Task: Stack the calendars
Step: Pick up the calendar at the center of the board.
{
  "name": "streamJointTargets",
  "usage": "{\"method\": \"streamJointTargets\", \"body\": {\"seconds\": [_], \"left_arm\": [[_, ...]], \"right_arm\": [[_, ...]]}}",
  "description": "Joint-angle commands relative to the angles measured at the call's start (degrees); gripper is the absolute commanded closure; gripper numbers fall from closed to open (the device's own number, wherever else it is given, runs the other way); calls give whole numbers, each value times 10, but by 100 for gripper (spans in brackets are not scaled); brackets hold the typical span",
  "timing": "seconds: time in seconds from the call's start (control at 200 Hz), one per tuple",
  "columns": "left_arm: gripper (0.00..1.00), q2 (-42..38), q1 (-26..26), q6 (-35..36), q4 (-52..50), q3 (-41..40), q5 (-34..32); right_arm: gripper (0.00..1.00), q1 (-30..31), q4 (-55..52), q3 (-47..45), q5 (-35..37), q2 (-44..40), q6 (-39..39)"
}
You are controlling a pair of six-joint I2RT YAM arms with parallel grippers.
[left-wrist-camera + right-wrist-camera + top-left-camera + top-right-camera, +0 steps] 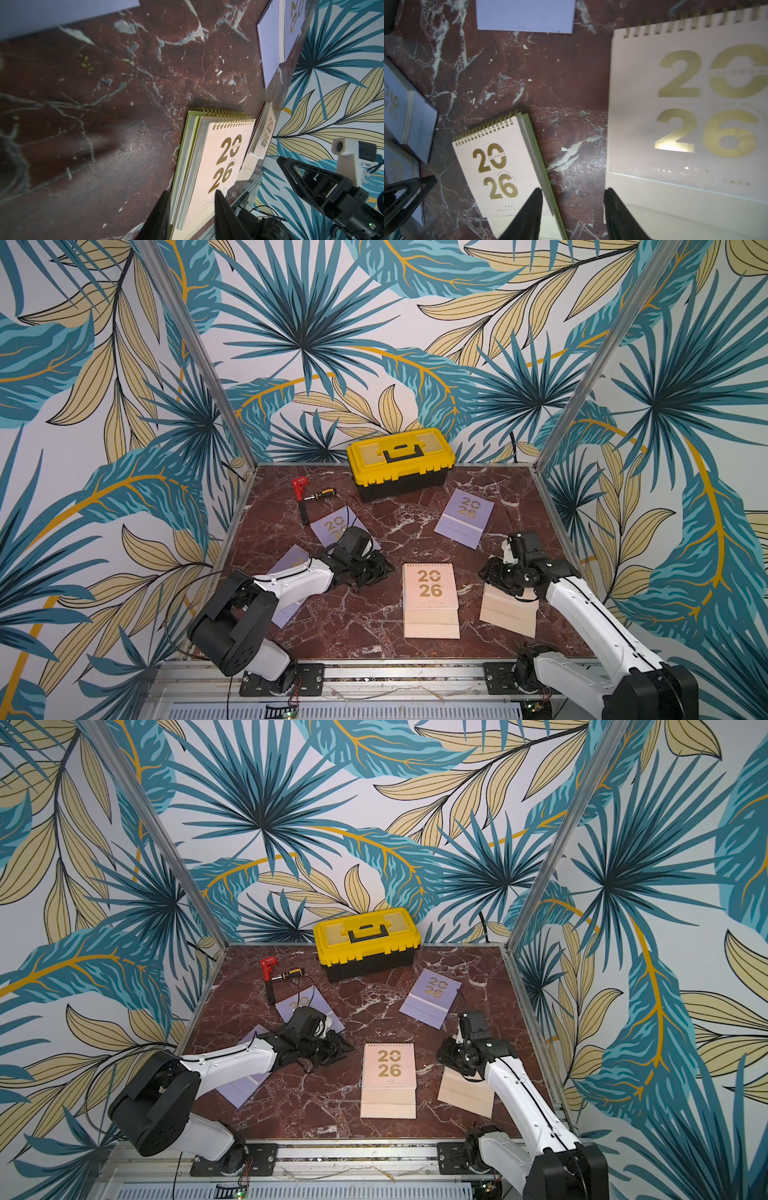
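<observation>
My right jaws: half open, empty, over the loose peach-pink spiral-bound calendar (510,611) on the red marble bench (365,626).
My left jaws: part open, seemingly empty, beside the peach-on-lime calendar stack (430,601).
Next: I'd pinch its edge, lift it flat, square it on the stack.

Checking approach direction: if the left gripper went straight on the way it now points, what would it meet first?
Probably the side edge of the peach-pink spiral-bound 2026 calendar lying mid-table: the left gripper frames that edge with open fingers in its wrist view. The gap between them is unclear.
</observation>
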Motion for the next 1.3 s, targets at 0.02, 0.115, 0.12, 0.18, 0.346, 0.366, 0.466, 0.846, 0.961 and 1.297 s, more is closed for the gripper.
{"method": "streamJointTargets", "body": {"seconds": [0.02,0.115,0.12,0.18,0.346,0.366,0.466,0.846,0.961,1.297], "left_arm": [[63,10,3,21,-4,39,-5],[63,23,3,29,-4,56,-1],[63,23,3,29,-4,57,-1],[63,29,2,33,-4,67,3],[62,48,0,46,-4,94,19],[62,51,-1,48,-3,97,20],[62,62,-6,57,-4,111,25],[60,105,-27,70,-3,159,34],[60,116,-30,71,-3,171,38],[60,136,-46,68,-3,191,40]], "right_arm": [[49,-45,-55,8,27,-4,-26],[47,-69,-62,14,37,4,-21],[47,-69,-63,15,38,5,-20],[47,-86,-64,15,49,7,-19],[42,-145,-48,9,65,16,-18],[42,-152,-45,9,67,19,-20],[41,-191,-28,7,68,33,-21],[25,-325,14,3,64,73,-45],[24,-347,32,-8,38,84,-42],[22,-364,72,-35,7,121,-52]]}}
